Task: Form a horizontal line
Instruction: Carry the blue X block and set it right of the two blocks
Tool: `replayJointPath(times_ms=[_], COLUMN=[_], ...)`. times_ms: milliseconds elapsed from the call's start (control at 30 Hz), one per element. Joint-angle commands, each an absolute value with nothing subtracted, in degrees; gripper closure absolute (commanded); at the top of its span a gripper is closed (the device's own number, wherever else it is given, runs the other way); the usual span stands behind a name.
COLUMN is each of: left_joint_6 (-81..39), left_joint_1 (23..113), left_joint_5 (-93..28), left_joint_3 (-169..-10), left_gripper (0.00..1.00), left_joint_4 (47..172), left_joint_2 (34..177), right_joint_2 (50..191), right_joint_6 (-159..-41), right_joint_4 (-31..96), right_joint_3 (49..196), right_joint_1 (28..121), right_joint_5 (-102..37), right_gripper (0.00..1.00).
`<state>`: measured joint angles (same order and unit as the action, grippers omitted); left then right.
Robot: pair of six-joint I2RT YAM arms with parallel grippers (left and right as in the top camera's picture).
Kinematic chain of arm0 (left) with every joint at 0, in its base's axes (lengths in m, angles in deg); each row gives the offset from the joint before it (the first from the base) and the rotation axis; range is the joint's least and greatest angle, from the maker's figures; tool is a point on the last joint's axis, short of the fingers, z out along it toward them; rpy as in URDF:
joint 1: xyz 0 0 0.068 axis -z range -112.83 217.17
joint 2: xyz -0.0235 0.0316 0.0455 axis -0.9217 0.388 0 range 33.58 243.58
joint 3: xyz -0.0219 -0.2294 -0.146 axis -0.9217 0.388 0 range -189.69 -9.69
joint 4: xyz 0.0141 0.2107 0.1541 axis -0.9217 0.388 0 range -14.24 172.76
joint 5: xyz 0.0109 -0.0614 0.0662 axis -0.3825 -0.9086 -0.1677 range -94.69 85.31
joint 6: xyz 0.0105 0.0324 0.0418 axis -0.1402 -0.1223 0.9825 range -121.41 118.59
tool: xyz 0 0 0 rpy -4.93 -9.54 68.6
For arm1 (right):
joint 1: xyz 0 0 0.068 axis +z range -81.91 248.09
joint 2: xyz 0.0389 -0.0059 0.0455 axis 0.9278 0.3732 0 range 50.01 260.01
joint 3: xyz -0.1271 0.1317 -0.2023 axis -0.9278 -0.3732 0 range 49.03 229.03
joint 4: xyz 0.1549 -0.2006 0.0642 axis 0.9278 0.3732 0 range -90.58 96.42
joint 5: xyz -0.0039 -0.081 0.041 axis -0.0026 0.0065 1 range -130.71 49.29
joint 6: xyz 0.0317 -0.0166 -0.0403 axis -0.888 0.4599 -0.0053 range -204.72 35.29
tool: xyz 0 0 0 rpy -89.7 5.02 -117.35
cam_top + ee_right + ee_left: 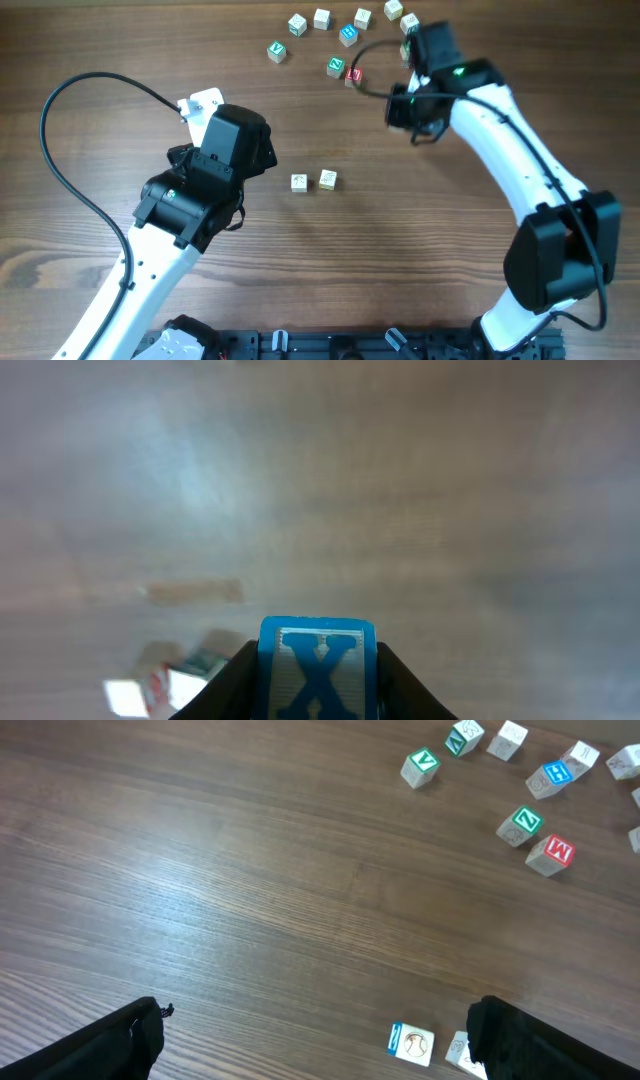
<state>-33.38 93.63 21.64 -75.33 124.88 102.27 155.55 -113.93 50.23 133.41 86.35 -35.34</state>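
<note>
right now, your right gripper point(318, 685) is clenching a small wooden cube with a blue x point(318, 660) between its dark fingers point(225, 685), with the x facing the wrist camera. overhead, that arm is reaching over the far right part of the dark wood-grain table point(450, 250), just right of a red-lettered wooden cube point(352, 73) and a green-lettered wooden cube point(335, 66) at the near edge of a loose cluster of wooden letter cubes point(321, 18). the surface behind the held cube is showing blurred, so you cannot tell whether it is touching the table. a pale-topped wooden cube point(298, 182) and a second pale-topped wooden cube point(327, 179) are sitting side by side near the table's middle, in a left-right row, well apart from the x cube. your left gripper point(318, 1030) is hanging released just left of that pair, fingers spread wide and gripping nothing.
</note>
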Motion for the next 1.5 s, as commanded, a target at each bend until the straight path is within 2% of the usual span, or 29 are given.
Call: replayJointPath(times_ms=[0,233,333,400,567,667,967,1100,1200,1300,1467], left_joint_6=[-32.9,-32.9,-32.9,-32.9,-32.9,-32.9,-32.9,-32.9,-33.0,-33.4,-33.3], left_joint_1=[93.3,93.3,93.3,93.3,93.3,93.3,93.3,93.3,93.3,93.3,93.3], left_joint_5=[22.2,22.2,22.2,22.2,22.2,22.2,22.2,22.2,22.2,20.0,19.6], left_joint_3=[-76.0,-76.0,-76.0,-76.0,-76.0,-76.0,-76.0,-76.0,-76.0,-76.0,-76.0], left_gripper=[0.00,0.00,0.00,0.00,0.00,0.00,0.00,0.00,0.00,0.00,0.00], left_joint_4=[124.7,124.7,124.7,124.7,124.7,124.7,124.7,124.7,124.7,119.3,118.0], left_joint_2=[102.4,102.4,102.4,102.4,102.4,102.4,102.4,102.4,102.4,102.4,102.4], right_joint_2=[155.6,155.6,155.6,155.5,155.5,155.5,152.2,145.4,141.8,139.7,139.7], right_joint_6=[-118.3,-119.4,-119.4,-119.4,-119.4,-119.4,-119.2,-117.9,-117.7,-117.9,-121.2], right_joint_4=[45.5,25.4,21.0,21.0,21.1,21.6,25.2,26.9,28.1,30.6,33.6], right_joint_3=[126.1,112.1,109.4,109.4,109.4,109.5,112.5,113.0,113.0,113.0,112.9], right_joint_1=[90.5,97.8,98.8,98.8,98.8,98.8,98.8,98.8,98.8,98.8,98.8], right_joint_5=[-34.2,-34.8,-38.2,-38.1,-38.1,-37.8,-37.7,-37.7,-38.6,-39.5,-38.7], right_gripper=[0.78,0.76,0.72,0.72,0.50,0.40,0.34,0.21,0.18,0.15,0.14])
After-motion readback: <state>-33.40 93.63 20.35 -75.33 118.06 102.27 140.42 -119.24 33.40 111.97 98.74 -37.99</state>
